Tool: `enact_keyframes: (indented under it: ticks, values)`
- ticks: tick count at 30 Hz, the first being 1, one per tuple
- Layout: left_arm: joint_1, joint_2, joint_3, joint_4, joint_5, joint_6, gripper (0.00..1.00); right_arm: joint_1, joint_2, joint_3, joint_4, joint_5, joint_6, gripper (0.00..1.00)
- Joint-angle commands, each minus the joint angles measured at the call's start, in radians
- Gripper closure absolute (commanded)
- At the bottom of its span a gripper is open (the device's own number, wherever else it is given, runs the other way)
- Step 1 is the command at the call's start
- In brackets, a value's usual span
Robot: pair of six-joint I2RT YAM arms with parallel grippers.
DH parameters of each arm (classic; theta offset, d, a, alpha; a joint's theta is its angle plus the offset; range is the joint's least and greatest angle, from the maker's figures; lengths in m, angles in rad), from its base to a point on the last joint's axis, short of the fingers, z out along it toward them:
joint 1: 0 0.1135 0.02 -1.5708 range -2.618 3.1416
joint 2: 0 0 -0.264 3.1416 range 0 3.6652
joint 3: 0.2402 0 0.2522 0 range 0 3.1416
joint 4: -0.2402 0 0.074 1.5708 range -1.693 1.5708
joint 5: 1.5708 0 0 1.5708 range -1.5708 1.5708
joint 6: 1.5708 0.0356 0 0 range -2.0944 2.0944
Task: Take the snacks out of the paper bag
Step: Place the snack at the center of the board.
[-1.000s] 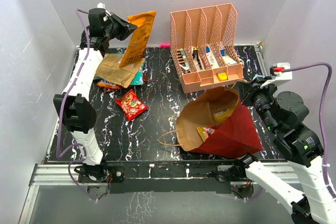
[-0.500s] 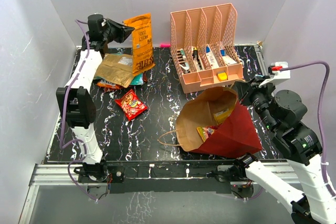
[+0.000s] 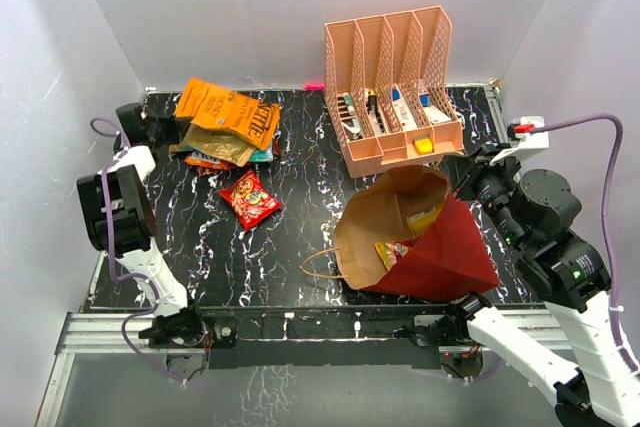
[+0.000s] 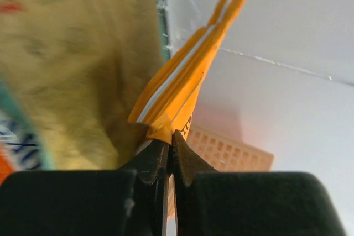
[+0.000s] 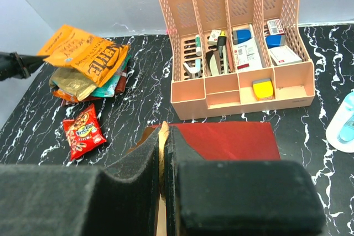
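At the far left of the black marbled surface (image 3: 300,142), the left pincer (image 3: 168,131) lies low and is clenched on the edge of an orange packet (image 3: 228,112). The left wrist view shows its fingertips (image 4: 155,161) nipping the packet's crimped seam. The orange packet rests on top of a heap of snacks at the back left. A gold packet (image 3: 215,142) lies beneath it, a teal packet (image 3: 262,154) peeps out at the right, and an orange-red packet (image 3: 205,163) shows at the front. Near the heap but apart from it, a small red packet (image 3: 250,197) lies flat on the surface. At the middle back stands the peach organizer (image 3: 395,87), with small items in its slots. In front of it the paper bag (image 3: 440,247) lies on its side, dark red outside, its brown mouth gaping toward the left and a twine handle (image 3: 318,265) trailing on the surface. Inside the mouth a yellow packet (image 3: 425,217) and a red-and-yellow packet (image 3: 392,250) show. The right pincer (image 3: 462,172) is clenched on the bag's upper rim, and the right wrist view shows its jaws pinching the paper edge
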Motion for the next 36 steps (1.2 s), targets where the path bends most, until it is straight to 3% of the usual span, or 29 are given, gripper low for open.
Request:
enact_keyframes:
  ticks: [1, 16, 18, 21, 27, 29, 32, 36]
  values:
    - [0.017, -0.021, -0.081, 0.07, 0.004, 0.072, 1.0, -0.001, 0.017, 0.016, 0.092, -0.029, 0.016, 0.93]
    - [0.046, -0.08, -0.173, -0.003, -0.043, 0.285, 1.0, 0.0, 0.039, 0.028, 0.11, -0.02, -0.029, 0.93]
    - [0.052, -0.08, -0.157, -0.035, -0.036, 0.314, 0.9, 0.0, 0.046, 0.026, 0.12, -0.003, -0.077, 0.93]
    - [0.055, -0.094, -0.15, -0.071, -0.032, 0.347, 0.65, -0.001, 0.047, 0.031, 0.127, 0.044, -0.215, 0.93]
    - [0.056, -0.181, -0.175, -0.127, -0.026, 0.412, 0.4, 0.0, 0.029, 0.053, 0.174, 0.273, -0.418, 0.93]
    - [0.055, -0.233, -0.219, -0.121, -0.021, 0.41, 0.2, 0.001, 0.041, 0.053, 0.203, 0.337, -0.478, 0.93]
    - [0.025, -0.328, -0.275, -0.121, -0.005, 0.413, 0.1, 0.002, 0.08, 0.049, 0.237, 0.382, -0.591, 0.93]
    - [-0.064, -0.46, -0.299, -0.191, -0.034, 0.477, 0.07, 0.002, 0.074, 0.029, 0.299, 0.406, -0.749, 0.93]
